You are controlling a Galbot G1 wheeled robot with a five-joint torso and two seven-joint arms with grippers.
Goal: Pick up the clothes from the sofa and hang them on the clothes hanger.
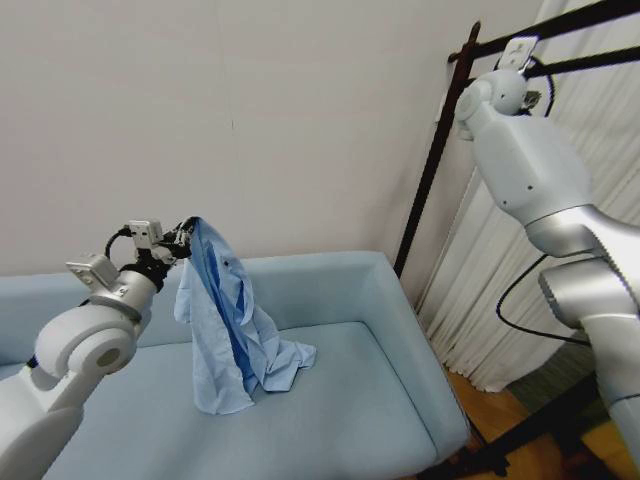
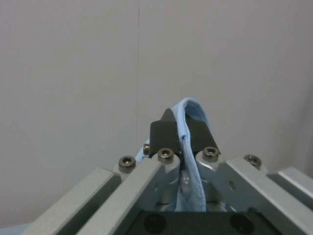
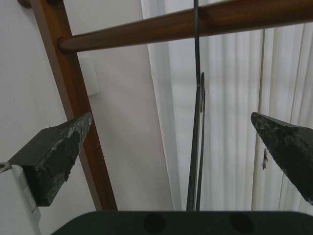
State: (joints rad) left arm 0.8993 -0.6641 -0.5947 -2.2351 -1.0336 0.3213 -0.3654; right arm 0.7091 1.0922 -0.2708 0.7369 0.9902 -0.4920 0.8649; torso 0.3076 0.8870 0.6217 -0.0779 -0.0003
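Observation:
A light blue shirt [image 1: 225,330] hangs from my left gripper [image 1: 183,240], which is raised above the sofa seat; the shirt's lower end still rests on the cushion. In the left wrist view the dark fingertips [image 2: 164,132] are shut on a folded edge of the shirt [image 2: 185,129]. My right gripper [image 1: 522,55] is held high at the dark wooden clothes rack [image 1: 428,165]. In the right wrist view it stands open [image 3: 171,117], with a thin black wire hanger [image 3: 197,142] hanging from the wooden bar [image 3: 195,22] between its fingers.
The pale blue sofa [image 1: 380,330] spans the lower view against a plain wall. White curtains [image 1: 480,300] hang behind the rack on the right. The rack's foot [image 1: 520,430] rests on wooden floor beside the sofa's right arm.

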